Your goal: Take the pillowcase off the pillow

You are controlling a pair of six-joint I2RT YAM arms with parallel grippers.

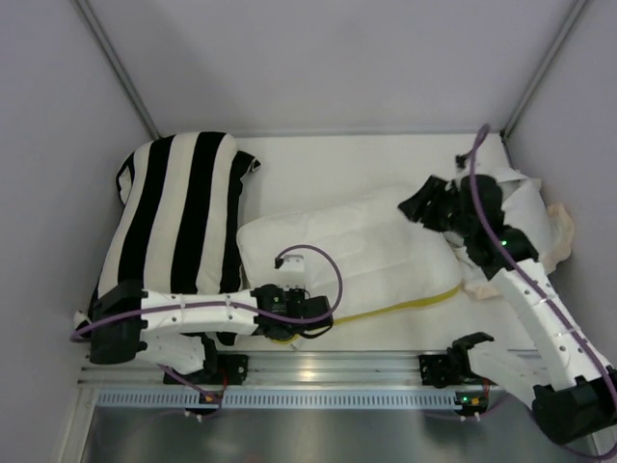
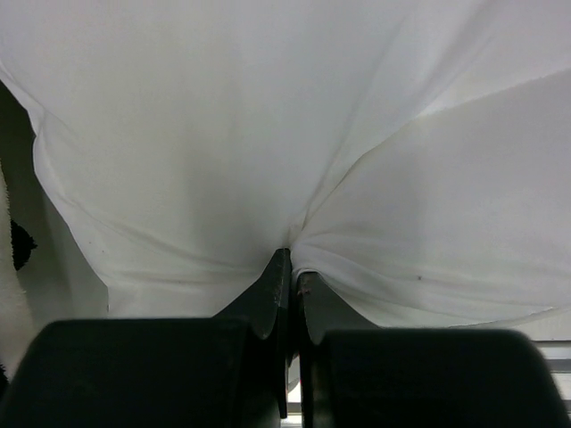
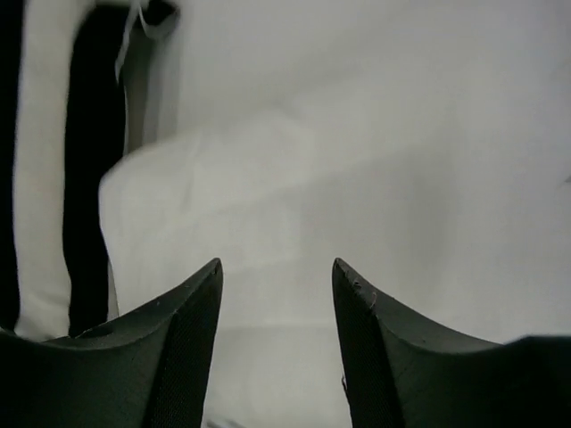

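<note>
**Pillow pinched at one corner, case heaped aside**

A white tabletop (image 1: 318, 164) is boxed in by pale grey walls (image 1: 337, 58) with metal corner posts (image 1: 116, 63). An aluminium rail (image 1: 318, 371) runs along its near edge beside the arm bases. A striped cushion (image 1: 178, 217) lies on the outer side of the left arm, its edge against the pillow (image 1: 347, 256).

The left gripper (image 2: 293, 266) has its jaws closed tight on a fold of the pillow's smooth white fabric at the near corner, and creases fan away from the tips. A yellow band (image 1: 405, 307) runs from these jaws along the pillow's near edge.

The right gripper (image 3: 277, 272) hangs over the pillow's opposite end, jaws half open with nothing between them. The pillow fills the view ahead of them, with the cushion beyond.

The pillowcase (image 1: 535, 217) lies crumpled behind the right jaws, near the wall and partly under that arm. Its white face is up and a cream edge is showing. The arm hides whether any of it wraps the pillow's end.
</note>
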